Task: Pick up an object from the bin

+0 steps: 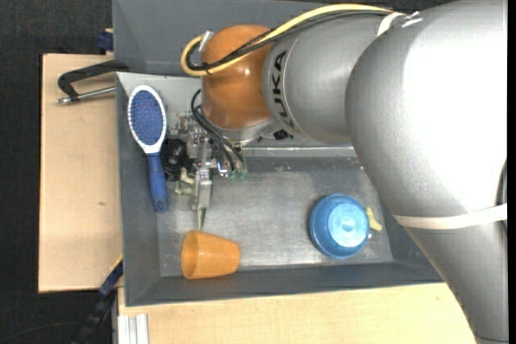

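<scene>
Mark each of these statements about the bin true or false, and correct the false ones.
1. An orange cup lies on its side in the lower-left corner of the bin. True.
2. The gripper holds the blue round container. False: the container lies on the bin floor at the right, well apart from the gripper.
3. A blue brush lies along the left wall. True.
4. The gripper is over the bin's right half. False: it is on the left, beside the brush and just above the cup in the view.

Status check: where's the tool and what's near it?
Tool at left of bin, beside blue hairbrush. Orange cup on its side just past its tip. Blue round tub off right.
</scene>
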